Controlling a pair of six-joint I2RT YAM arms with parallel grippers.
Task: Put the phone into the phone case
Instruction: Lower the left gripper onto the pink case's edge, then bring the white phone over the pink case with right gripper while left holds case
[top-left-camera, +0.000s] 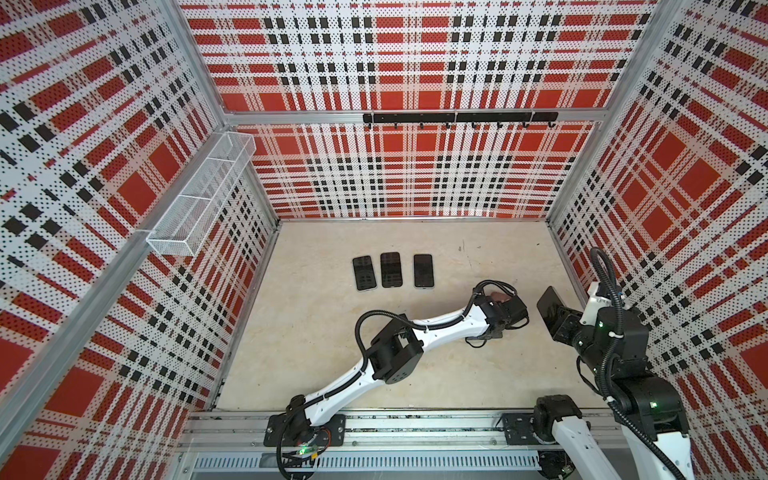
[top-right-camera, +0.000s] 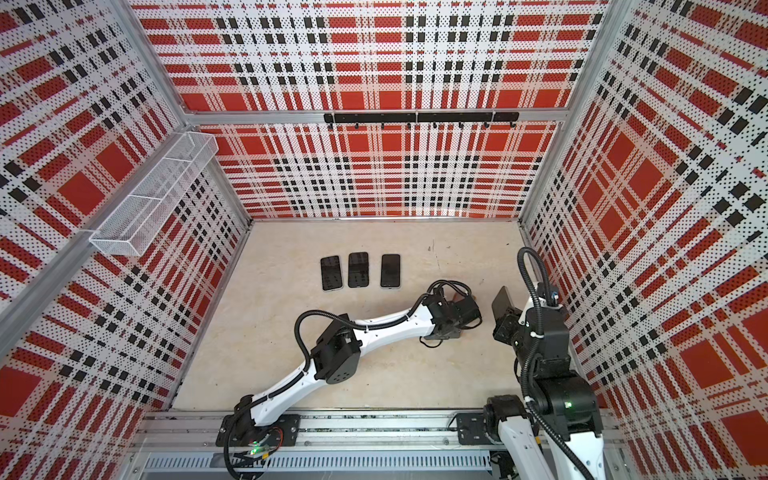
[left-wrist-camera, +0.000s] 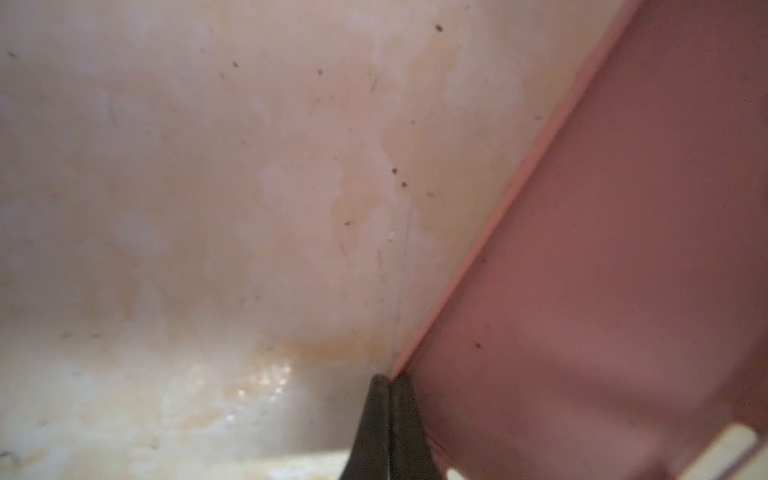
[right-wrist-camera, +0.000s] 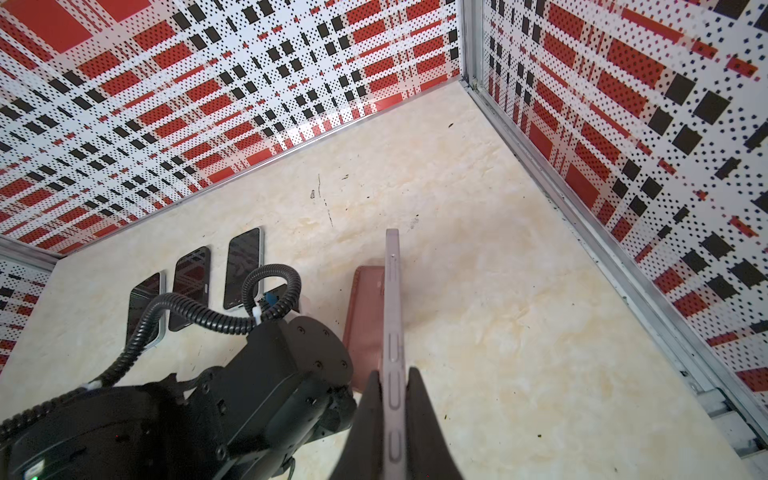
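Moving the case (left-wrist-camera: 602, 249), I have the left gripper (left-wrist-camera: 390, 384) closed thin on its rim. The right gripper (right-wrist-camera: 392, 376) clamps the phone (right-wrist-camera: 392, 299) edge-on in the air, clear of the case, probably to seat it later.

No readable text, label, brand, number or sign in any view. In both top views, row of three phones (top-left-camera: 391, 269): dark screens, faint grid-like marks on leftmost one, too small to read. In right wrist view, edge-on phone (right-wrist-camera: 392, 324): side buttons only, no legible marking. In left wrist view, pink phone case (left-wrist-camera: 602, 249): plain surface, blurred, nothing legible.
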